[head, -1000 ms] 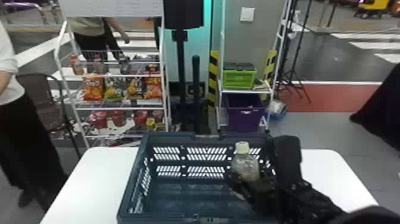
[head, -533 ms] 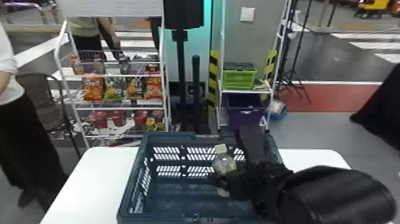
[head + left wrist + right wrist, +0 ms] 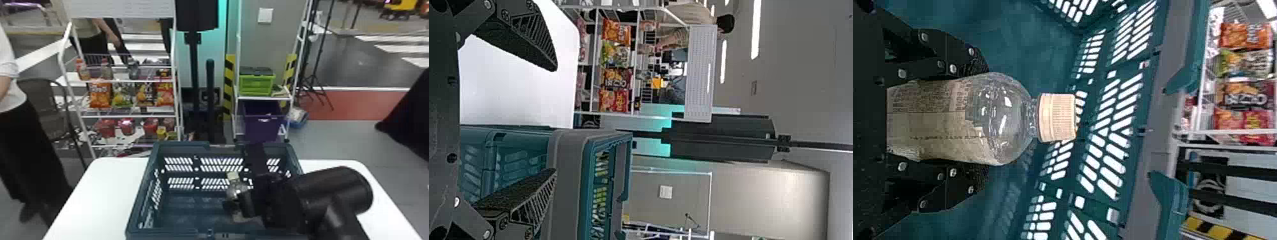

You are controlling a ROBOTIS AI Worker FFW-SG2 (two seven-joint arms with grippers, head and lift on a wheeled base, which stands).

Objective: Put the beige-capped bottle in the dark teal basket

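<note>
One bottle with a beige cap is inside the dark teal basket, with the right gripper holding it. The bottle has a pale label around its middle. Tiny lines of writing run on the label, too small to tell. The top part of the bottle is clear and shiny. Bags of snacks on the white rack have big, bright letters on them, and the bags are orange, green, brown and red.

The basket sits on a smooth white table. Its walls are full of little slanted holes. Past the table, red tubs are on the rack under the bags. Another shelf has a bright green box up high and a purple box down low. Yellow and black stripes go up beside it. The ground is gray, with a red part.

The right arm comes in from the bottom edge and bends over the right side of the basket. Its two fingers squeeze the bottle from both sides, and the cap end points up, leaning a little. The left gripper is near the basket, with its fingers spread wide.
</note>
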